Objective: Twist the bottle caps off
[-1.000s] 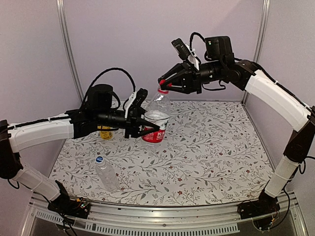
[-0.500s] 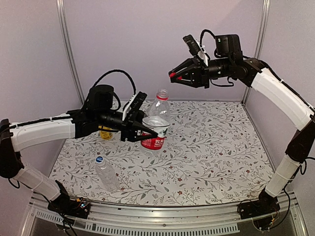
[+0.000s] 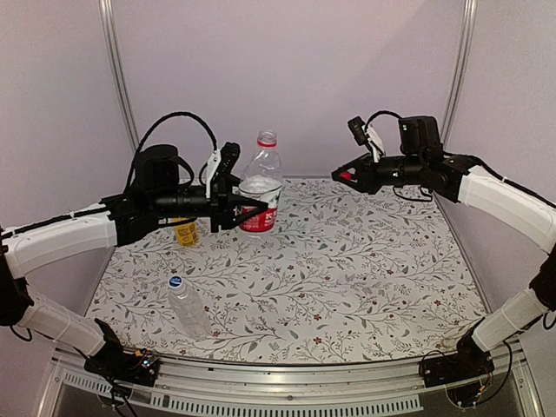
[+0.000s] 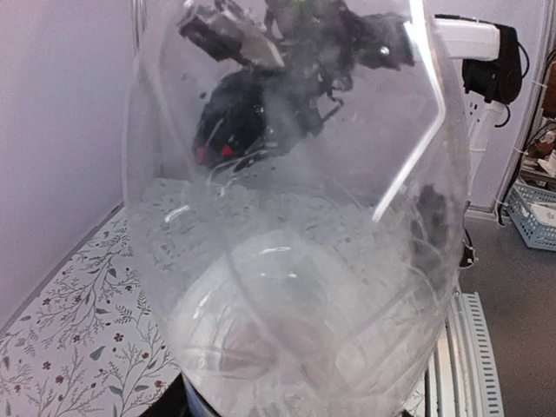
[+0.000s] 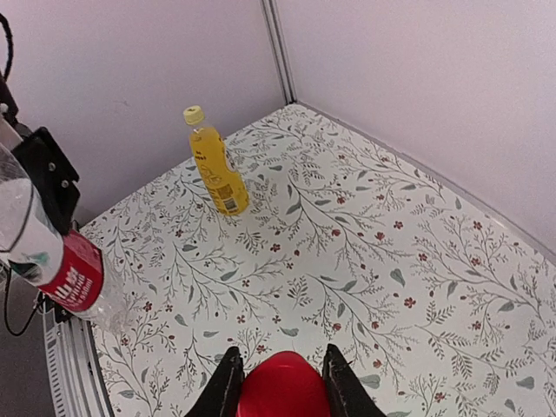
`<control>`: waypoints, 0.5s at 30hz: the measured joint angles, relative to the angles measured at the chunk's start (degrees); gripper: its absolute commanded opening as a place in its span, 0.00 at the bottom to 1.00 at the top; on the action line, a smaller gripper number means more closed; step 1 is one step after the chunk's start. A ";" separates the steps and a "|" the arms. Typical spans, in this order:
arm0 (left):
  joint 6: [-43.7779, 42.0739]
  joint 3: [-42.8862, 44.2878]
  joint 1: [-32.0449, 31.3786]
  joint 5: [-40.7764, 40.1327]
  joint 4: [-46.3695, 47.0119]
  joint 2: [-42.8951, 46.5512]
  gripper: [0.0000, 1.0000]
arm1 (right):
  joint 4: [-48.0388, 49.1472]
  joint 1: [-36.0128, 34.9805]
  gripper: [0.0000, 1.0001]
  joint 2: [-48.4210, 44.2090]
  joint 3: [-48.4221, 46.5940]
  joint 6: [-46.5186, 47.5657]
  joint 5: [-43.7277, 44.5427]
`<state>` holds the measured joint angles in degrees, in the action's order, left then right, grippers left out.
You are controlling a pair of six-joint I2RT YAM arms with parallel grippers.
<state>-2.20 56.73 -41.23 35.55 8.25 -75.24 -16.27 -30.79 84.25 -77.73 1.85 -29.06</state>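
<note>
My left gripper (image 3: 248, 207) is shut on the clear bottle with the red label (image 3: 261, 184) and holds it upright above the mat; its open neck (image 3: 267, 139) has only a red ring. In the left wrist view the bottle (image 4: 295, 261) fills the frame and hides the fingers. My right gripper (image 3: 346, 176) is shut on the red cap (image 5: 284, 389), held in the air right of the bottle. The yellow-orange bottle (image 5: 217, 167) stands capped in yellow (image 5: 194, 114) behind the left arm (image 3: 185, 233). The clear unlabelled bottle (image 3: 188, 306) stands near the front left, blue cap (image 3: 175, 282) on.
The floral mat (image 3: 347, 278) covers the table between purple walls. A metal rail (image 3: 287, 395) runs along the near edge. The right arm (image 4: 304, 35) shows through the bottle in the left wrist view. A blue crate (image 4: 534, 213) sits off the table.
My right gripper has carried the red cap down and to the right, away from the bottle's neck. My left gripper has drawn the red-label bottle back and left and turned it more upright.
</note>
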 measured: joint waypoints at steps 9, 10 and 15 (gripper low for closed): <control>0.13 -1.11 0.87 -10.93 2.43 2.10 0.43 | 10.32 -0.92 0.20 -1.77 25.24 -8.55 12.90; 0.15 -1.11 0.92 -11.65 2.43 2.08 0.43 | 11.54 -1.51 0.21 -1.77 26.91 -9.14 14.27; 0.31 -1.14 0.96 -13.49 2.60 1.95 0.43 | 17.03 -4.66 0.24 -1.16 31.80 -10.97 19.17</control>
<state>-1.89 55.59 -40.27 22.06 10.85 -73.30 0.75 -35.44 83.09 -45.93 -9.13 -9.89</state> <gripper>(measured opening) 0.431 0.258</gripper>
